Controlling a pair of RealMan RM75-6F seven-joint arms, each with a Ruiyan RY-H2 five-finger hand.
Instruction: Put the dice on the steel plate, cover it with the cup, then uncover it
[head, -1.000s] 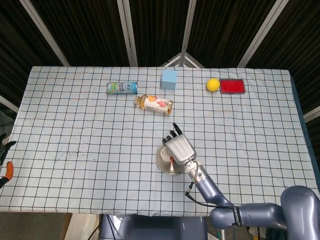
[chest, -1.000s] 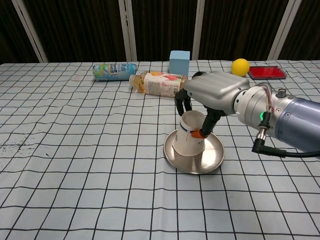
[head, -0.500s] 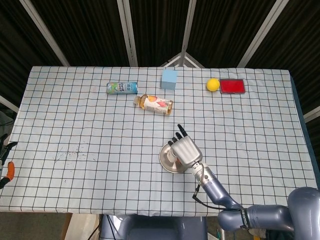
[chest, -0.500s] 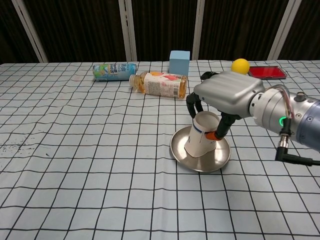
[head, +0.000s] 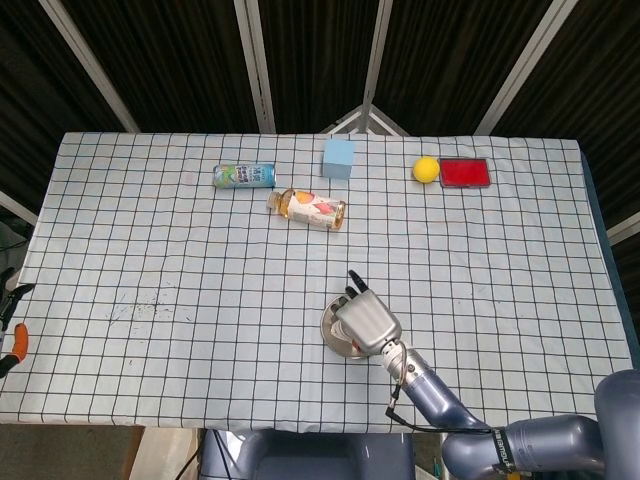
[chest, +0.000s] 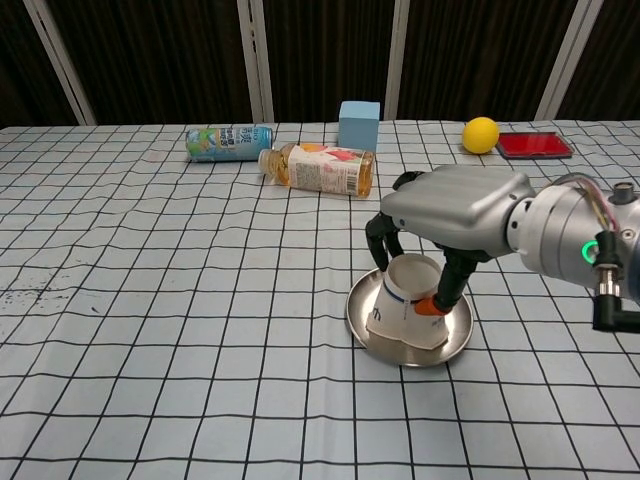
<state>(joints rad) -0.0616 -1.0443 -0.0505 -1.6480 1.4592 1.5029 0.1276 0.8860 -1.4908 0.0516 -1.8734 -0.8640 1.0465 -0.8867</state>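
A white paper cup (chest: 405, 305) stands upside down and tilted on the steel plate (chest: 455, 340), near the table's front middle. My right hand (chest: 455, 215) reaches over it from the right and grips the cup between thumb and fingers. The head view shows the same right hand (head: 365, 322) covering most of the steel plate (head: 332, 328); the cup is hidden there. The dice is not visible in either view. My left hand is at the left edge of the head view.
At the back lie a green can (chest: 228, 141) and a tea bottle (chest: 320, 168) on their sides. A blue cube (chest: 359, 124) stands behind them. A yellow ball (chest: 481, 133) and a red box (chest: 534, 144) are at the back right.
The plate, the cup and my right hand have slid toward the front right of the table. The cup leans no further over on the plate.
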